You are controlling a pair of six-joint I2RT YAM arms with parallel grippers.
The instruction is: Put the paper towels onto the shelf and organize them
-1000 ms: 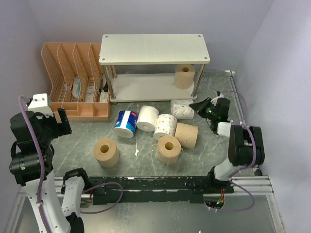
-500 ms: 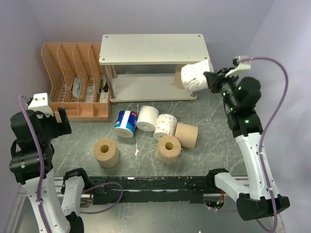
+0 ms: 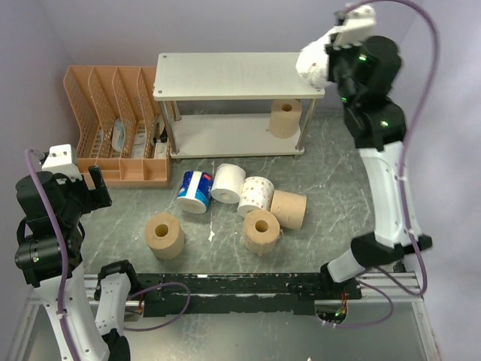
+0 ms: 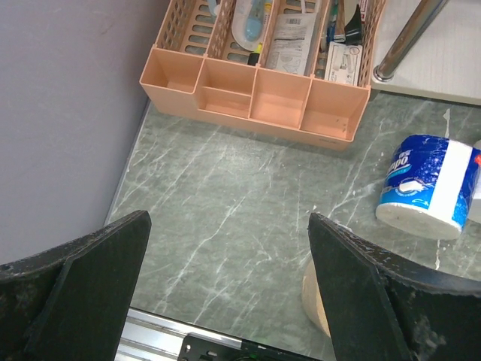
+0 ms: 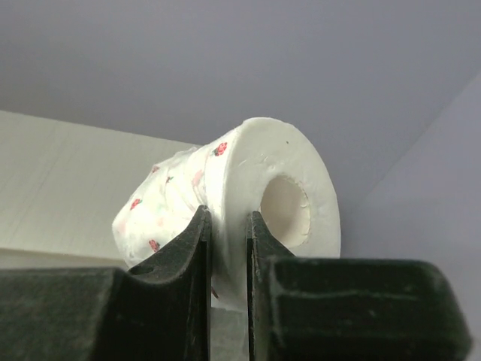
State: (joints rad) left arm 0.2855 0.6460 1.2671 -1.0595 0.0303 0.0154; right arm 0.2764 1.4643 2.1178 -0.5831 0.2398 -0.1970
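Top external view: the right gripper point(image 3: 329, 62) has climbed from the table point(image 3: 331, 188) to the shelf point(image 3: 225, 75), its jaws clamped on the wall of a white printed roll point(image 3: 310, 64) that now hangs over the top board's far right corner. Setting it down looks close. The left gripper point(image 4: 225, 278) waits near left with its jaws wide apart. Six loose rolls point(image 3: 256, 193) remain below.

Tan roll point(image 4: 313, 298) half behind left fingers point(image 4: 355, 301)

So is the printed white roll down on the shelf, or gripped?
Gripped: right gripper pinches the white roll by its wall, over the shelf.
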